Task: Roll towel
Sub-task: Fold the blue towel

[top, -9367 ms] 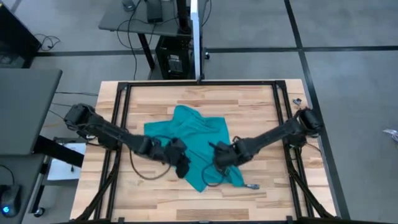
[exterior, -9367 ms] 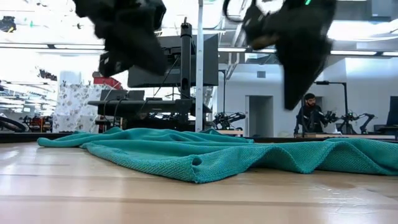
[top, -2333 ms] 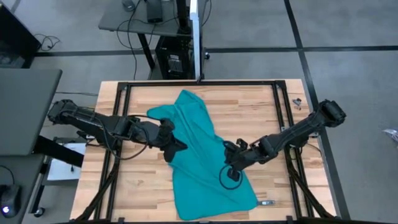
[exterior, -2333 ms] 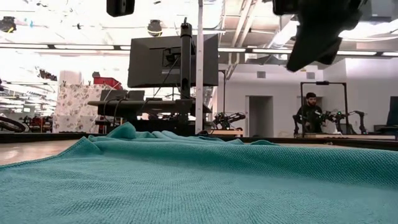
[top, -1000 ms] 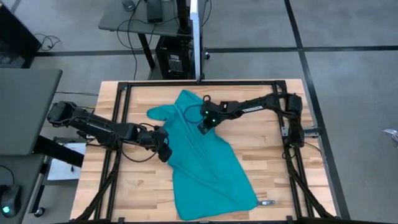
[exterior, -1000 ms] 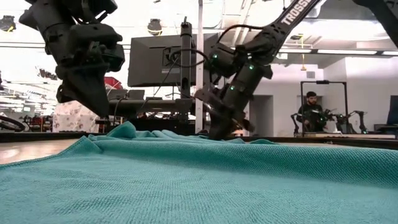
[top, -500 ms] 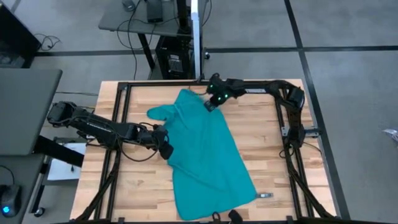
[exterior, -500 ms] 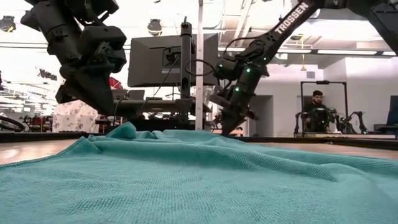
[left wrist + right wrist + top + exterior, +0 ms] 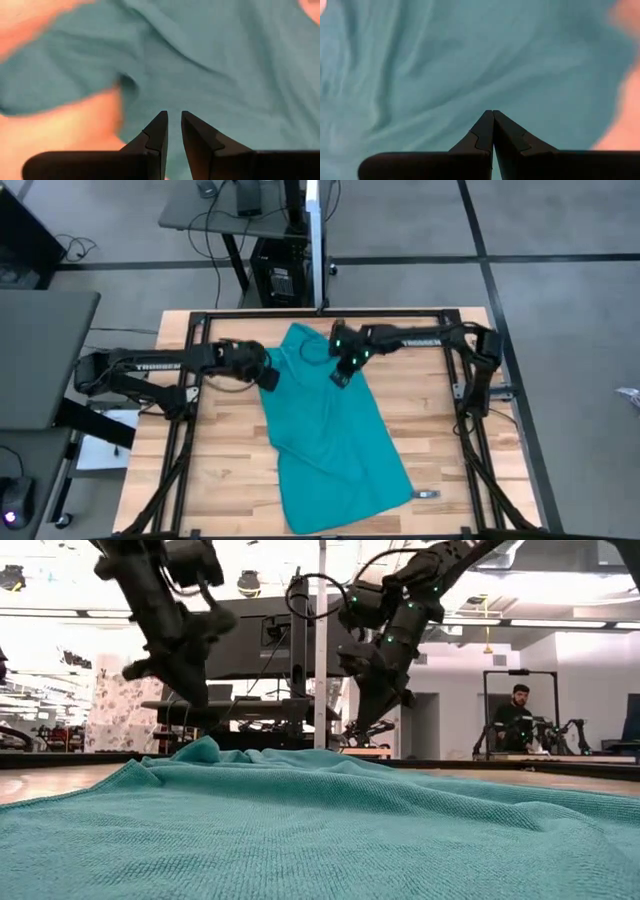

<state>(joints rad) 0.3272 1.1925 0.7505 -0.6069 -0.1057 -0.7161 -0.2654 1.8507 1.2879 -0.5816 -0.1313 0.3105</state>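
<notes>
The teal towel (image 9: pixel 330 440) lies spread flat on the wooden table, running from the far middle to the near edge. It fills the low view's foreground (image 9: pixel 320 820), with a small raised fold at its far left. My left gripper (image 9: pixel 270 377) hovers above the towel's far left part (image 9: pixel 210 60), its fingers a narrow gap apart and empty. It shows raised in the low view (image 9: pixel 193 695). My right gripper (image 9: pixel 340 376) hovers above the towel's far right part (image 9: pixel 470 60), shut and empty, also clear of the cloth (image 9: pixel 385 700).
A black frame rail (image 9: pixel 200 380) runs along the table's left, far and right sides. A small grey object (image 9: pixel 428 494) lies by the towel's near right corner. Bare wood (image 9: pixel 420 410) shows right of the towel. A person (image 9: pixel 515 720) stands in the room behind.
My left gripper has gone from the towel's left edge toward the table's far edge. My right gripper has swung toward the far edge and come back a little nearer, staying above the cloth. The towel has been spread flat.
</notes>
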